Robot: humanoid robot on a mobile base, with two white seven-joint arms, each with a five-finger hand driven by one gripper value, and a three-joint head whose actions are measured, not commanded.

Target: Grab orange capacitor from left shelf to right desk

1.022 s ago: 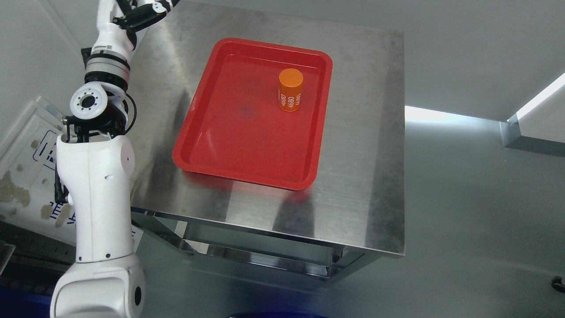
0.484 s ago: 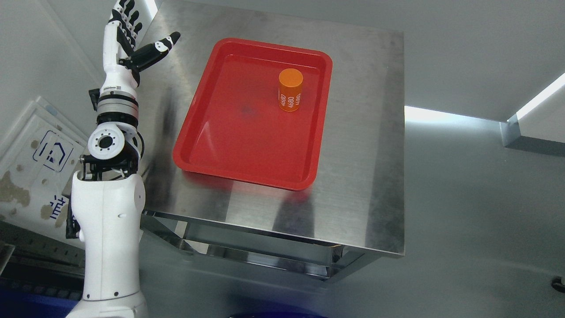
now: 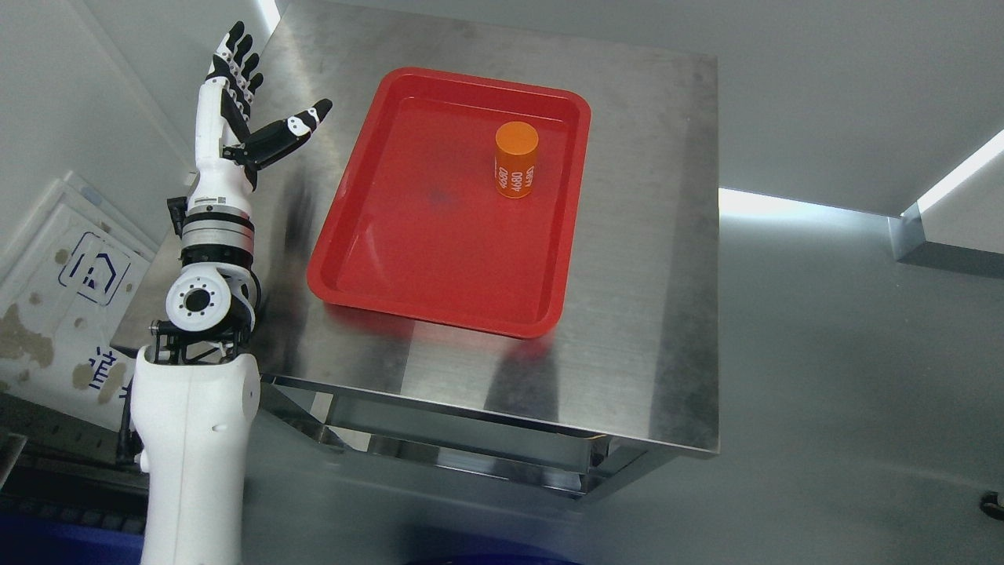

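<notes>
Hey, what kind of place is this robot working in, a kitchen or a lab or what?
Probably a lab or workshop test cell, not a kitchen: a bare stainless steel table, a red tray holding only an orange capacitor, plain grey walls, and the robot's open left hand beside it.

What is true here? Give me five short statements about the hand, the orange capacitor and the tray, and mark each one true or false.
1. The orange capacitor stands upright inside the red tray. True.
2. The left hand grips the capacitor. False: its fingers are spread and hold nothing, off to the left of the tray.
3. The tray sits on a metal table. True.
4. The capacitor lies on its side near the tray's front edge. False: it stands toward the far right part of the tray.
5. The tray holds several capacitors. False: only one is in it.
</notes>
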